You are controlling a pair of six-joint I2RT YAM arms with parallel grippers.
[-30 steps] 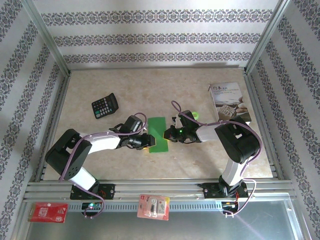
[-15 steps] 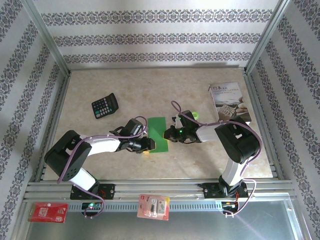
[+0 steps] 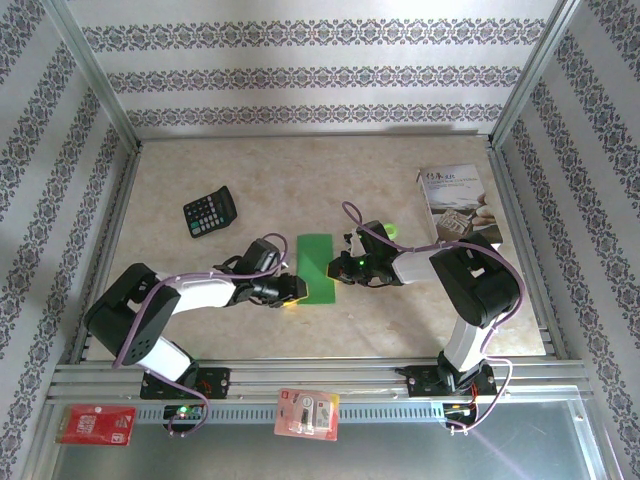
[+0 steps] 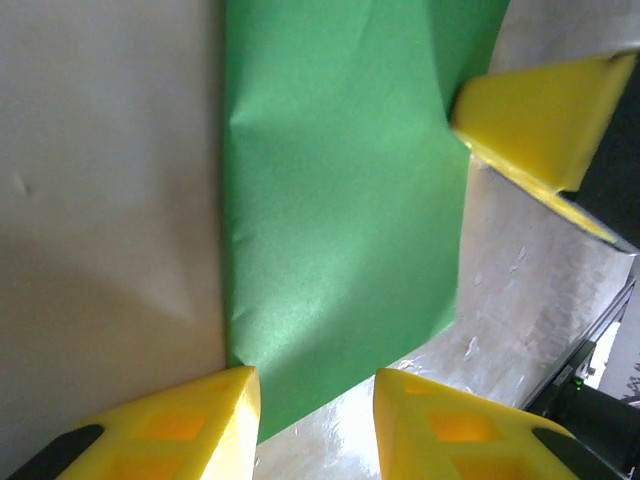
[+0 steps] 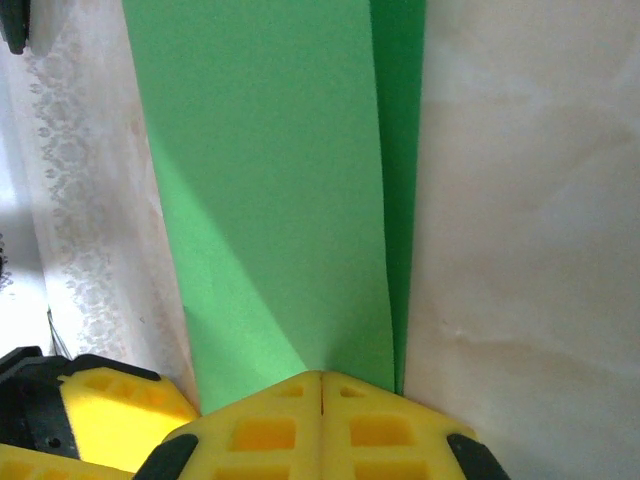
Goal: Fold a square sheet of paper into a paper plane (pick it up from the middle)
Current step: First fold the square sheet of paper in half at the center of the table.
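The square sheet of paper (image 3: 317, 266) lies flat mid-table as a narrow bright green rectangle, folded double. In the right wrist view the sheet (image 5: 270, 180) shows two layers along its right edge. My right gripper (image 3: 336, 268) is shut, and its joined tips (image 5: 322, 378) rest on the sheet's right long edge. My left gripper (image 3: 293, 290) is open at the near left corner. Its yellow fingers (image 4: 315, 385) stand apart on either side of that corner of the sheet (image 4: 340, 220), holding nothing. A right finger (image 4: 540, 115) shows at the sheet's far side.
A black calculator (image 3: 210, 212) lies at the back left. A white printed booklet (image 3: 455, 203) sits at the back right, and a small green disc (image 3: 390, 230) lies behind the right wrist. Two packets (image 3: 308, 413) (image 3: 95, 424) lie on the front rail.
My left gripper has drawn back a little toward the near edge and its arm has shifted left. The right gripper and the sheet have stayed put.
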